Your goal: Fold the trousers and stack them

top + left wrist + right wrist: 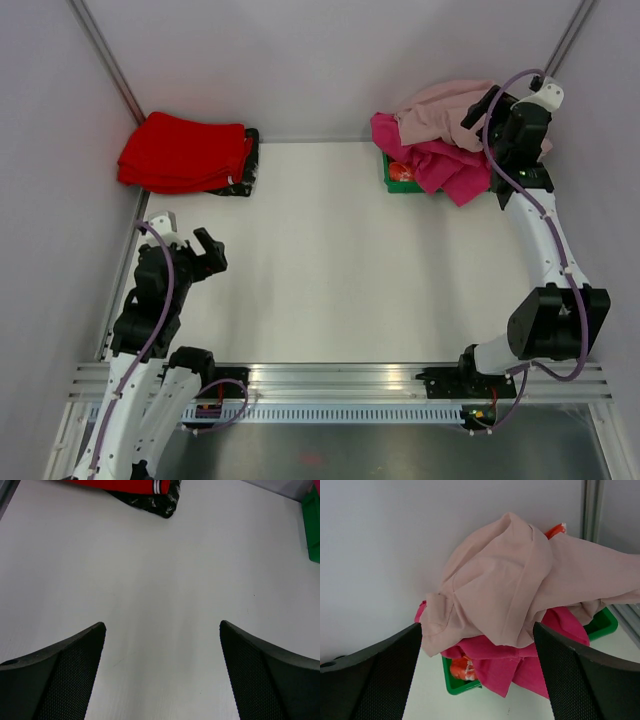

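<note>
Top view: the trousers lie crumpled on a magenta garment over a green bin at two o'clock. They are unfolded, so the task is judged not yet finished. The right gripper faces the heap, apparently to take hold. The left gripper hovers at eight o'clock, with red folded garments at ten o'clock.

Left wrist view: jaws wide apart, empty, above bare table.

Right wrist view: jaws wide apart, empty, framing the trousers without contact.

Overhead plus two wrist views, green bin probably shared.
</note>
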Motion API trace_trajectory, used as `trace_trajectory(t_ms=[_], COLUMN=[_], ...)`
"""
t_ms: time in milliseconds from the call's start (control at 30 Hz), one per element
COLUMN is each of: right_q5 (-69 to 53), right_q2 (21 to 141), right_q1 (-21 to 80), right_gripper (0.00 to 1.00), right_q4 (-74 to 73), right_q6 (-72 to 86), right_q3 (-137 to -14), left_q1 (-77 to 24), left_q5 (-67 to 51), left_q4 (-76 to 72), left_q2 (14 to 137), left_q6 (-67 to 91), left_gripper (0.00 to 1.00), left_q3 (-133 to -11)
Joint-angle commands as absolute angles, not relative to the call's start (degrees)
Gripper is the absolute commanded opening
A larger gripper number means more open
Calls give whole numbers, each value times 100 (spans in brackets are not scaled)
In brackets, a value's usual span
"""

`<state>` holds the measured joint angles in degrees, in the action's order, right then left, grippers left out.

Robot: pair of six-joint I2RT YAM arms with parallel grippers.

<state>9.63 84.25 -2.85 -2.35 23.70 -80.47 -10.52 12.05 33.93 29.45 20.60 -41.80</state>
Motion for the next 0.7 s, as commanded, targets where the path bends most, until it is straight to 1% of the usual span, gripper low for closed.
trace_trajectory(t_ms=[0,100,200,267,300,400,500,667], right_q5=[1415,1634,1740,1740,1819,1916,2047,2162], right_q2=[8823,9165,9648,9948,10289,10992,11538,12023], right_q1=[-308,-343,-439,-527,-553,-624,-633,-633], right_gripper=[98,98,98,98,98,98,98,98], right_q4=[-537,-457,-605,-676,-772,-1088,-1361,-1502], right_q6=[2276,2355,2513,2549,2575,2470,2303,2381], right_q3=[-8489,-8665,-9113,-9543,-9684,-10648,-11300,-11680], left_q1=[-1072,-1072,-1072,-1064,-1072,-1072,-1072,-1064], left_q5=[1362,1327,1248,1230,1230,1222,1178,1283], left_q4=[3173,3155,3155,3146,3146,3138,3085,3085], left_q2=[2769,2733,2795,2804,2812,2848,2900,3102], left_q6=[1899,1890,1881,1872,1863,1837,1776,1731], left_gripper=[100,100,100,100,100,100,100,100], left_q3=[-4175,-4157,-4166,-4149,-4148,-4148,-4113,-4140])
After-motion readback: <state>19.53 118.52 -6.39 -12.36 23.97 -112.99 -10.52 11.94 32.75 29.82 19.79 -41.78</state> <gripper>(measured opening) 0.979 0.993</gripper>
